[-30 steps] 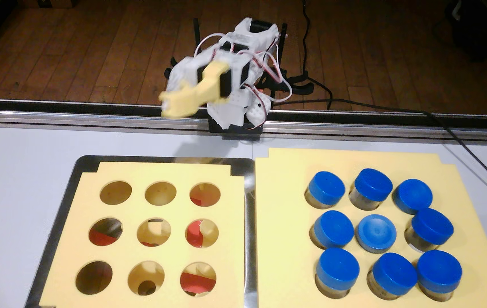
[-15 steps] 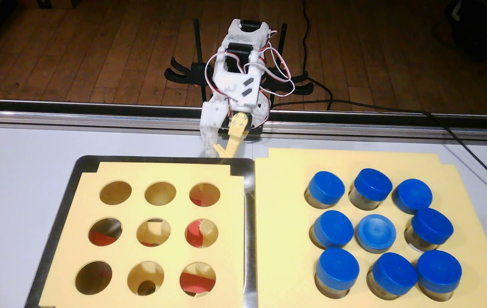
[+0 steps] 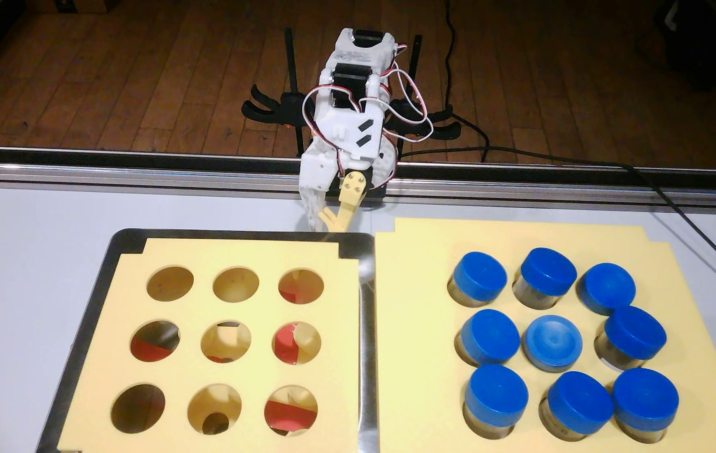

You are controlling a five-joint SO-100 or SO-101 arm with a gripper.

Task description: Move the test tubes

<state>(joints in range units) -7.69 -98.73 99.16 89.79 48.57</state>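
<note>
Your count: nine test tubes (image 3: 554, 344) seated in the right foam board (image 3: 417, 305); left board (image 3: 234, 252), nine holes vacant. Gripper (image 3: 328, 222) empty, fingers nearly together. All moves remain.

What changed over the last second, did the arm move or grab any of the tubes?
The gripper swung from raised and pointing left in the fixed view to pointing down, fingertips just behind the metal tray. It grabbed nothing. All nine test tubes and both foam boards stayed put.
</note>
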